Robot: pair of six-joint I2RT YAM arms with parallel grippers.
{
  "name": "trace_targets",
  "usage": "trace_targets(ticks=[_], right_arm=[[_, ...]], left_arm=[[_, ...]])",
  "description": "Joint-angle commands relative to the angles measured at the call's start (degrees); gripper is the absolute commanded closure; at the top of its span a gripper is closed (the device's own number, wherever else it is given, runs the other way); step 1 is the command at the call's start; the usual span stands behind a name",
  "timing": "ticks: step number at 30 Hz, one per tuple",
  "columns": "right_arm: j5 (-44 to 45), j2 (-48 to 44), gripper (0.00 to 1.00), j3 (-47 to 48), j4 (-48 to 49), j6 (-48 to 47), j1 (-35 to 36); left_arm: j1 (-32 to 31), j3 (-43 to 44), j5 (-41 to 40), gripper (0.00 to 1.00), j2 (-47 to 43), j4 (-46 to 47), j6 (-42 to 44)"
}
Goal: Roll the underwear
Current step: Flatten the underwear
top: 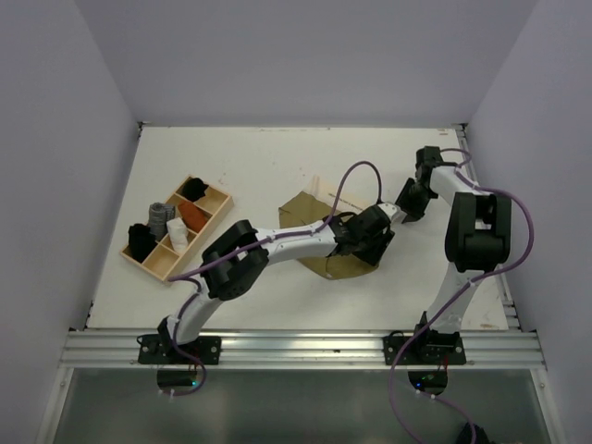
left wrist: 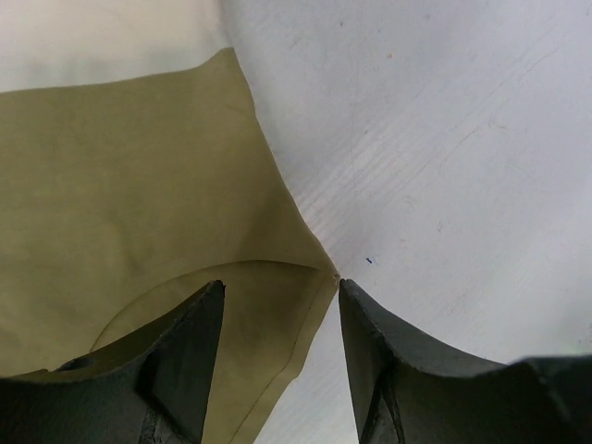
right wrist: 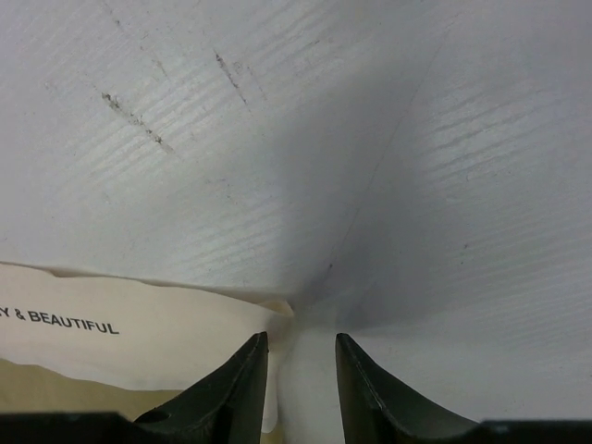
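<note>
The underwear (top: 303, 211) lies flat and unrolled mid-table, my left claw (left wrist: 280, 287) wide astride its near right corner, my right claw (right wrist: 300, 339) narrower by its waistband (right wrist: 139, 324), neither gripping, so all rolling remains.

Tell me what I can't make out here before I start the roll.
Top view: the left gripper covers the underwear at its near right, so the shape there is hidden.
Top view: the tray contents are too small to name.
Left wrist: underwear runs off the left and bottom edges; the fingers hide its near hem.
Right wrist: the print is cut off by the left edge; whether the right gripper touches cloth is unclear.
</note>
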Motion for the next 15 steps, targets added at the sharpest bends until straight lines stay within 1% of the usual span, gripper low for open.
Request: trace_targets(ticks=[1, 4, 9, 11, 12, 13, 14, 15], right_arm=[[-1.7, 0.1, 0.61, 0.0, 1.9, -0.3, 0.1], [-2.1, -0.5, 0.63, -1.7, 3.0, -0.5, 0.1], [-2.1, -0.4, 0.66, -3.2, 3.5, -0.8, 0.1], [-2.3, -0.1, 0.68, -3.4, 3.6, -0.4, 0.1], [-2.3, 0.0, 0.72, -3.4, 3.7, -0.4, 0.1], [-2.3, 0.0, 0.76, -3.3, 3.7, -0.4, 0.1], [-2.2, 0.2, 0.8, -3.2, 3.5, -0.6, 0.1], [-2.0, 0.3, 0.88, -3.1, 3.4, -0.7, 0.1]], left_arm=[[-0.7, 2.1, 0.3, 0.43, 1.9, 3.8, -2.4], [-0.9, 3.5, -0.3, 0.43, 3.4, 4.4, -3.1], [-1.2, 6.9, -1.2, 0.44, 7.5, 2.0, -4.4], [-1.2, 6.5, -1.1, 0.48, 7.8, 2.1, -4.7], [-1.1, 6.2, -1.1, 0.5, 7.8, 2.2, -4.6], [-1.2, 5.6, -1.1, 0.57, 7.5, 2.0, -4.5], [-1.2, 5.1, -1.1, 0.61, 7.2, 1.8, -4.3], [-1.2, 4.3, -1.1, 0.66, 6.9, 1.5, -4.0]])
